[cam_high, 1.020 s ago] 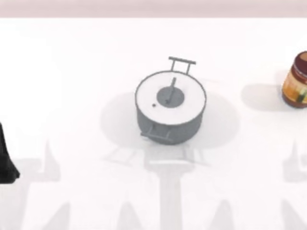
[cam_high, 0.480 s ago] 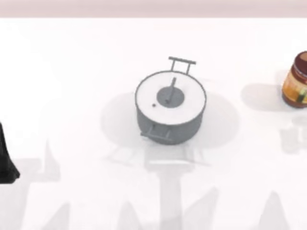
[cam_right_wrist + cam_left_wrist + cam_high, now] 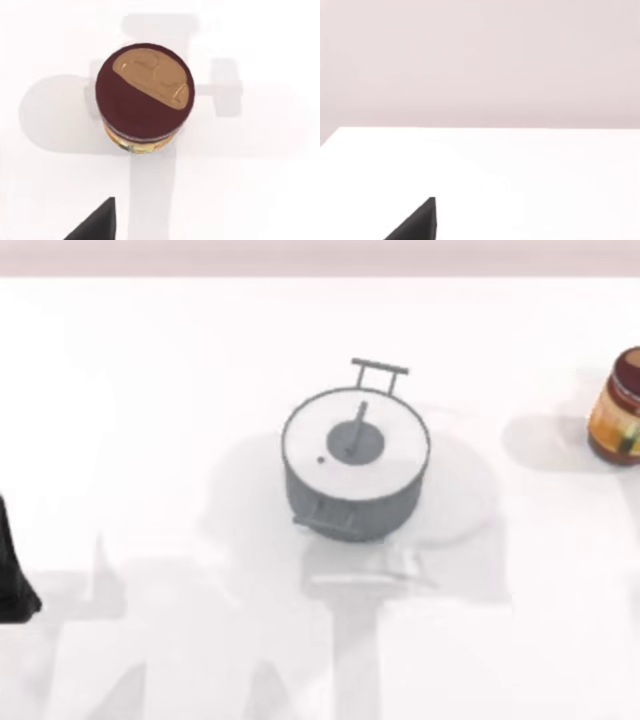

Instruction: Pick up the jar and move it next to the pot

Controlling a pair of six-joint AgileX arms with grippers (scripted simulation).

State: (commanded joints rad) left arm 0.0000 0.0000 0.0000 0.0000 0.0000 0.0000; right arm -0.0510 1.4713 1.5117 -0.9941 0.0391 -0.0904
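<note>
**Jar sitting right under the right wrist camera**

The jar (image 3: 617, 408) is standing upright at the table's (image 3: 150, 390) right edge, well apart from the pot (image 3: 355, 462) at centre. Right arm is hanging above its lid, axis vertical; left arm is parked far left. Can't tell either jaws' state.

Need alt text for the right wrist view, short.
Looking straight down on the jar, upright on the white table, its dark reddish-brown lid filling the middle. A dark gripper fingertip shows at the frame's edge, apart from the jar.
</note>
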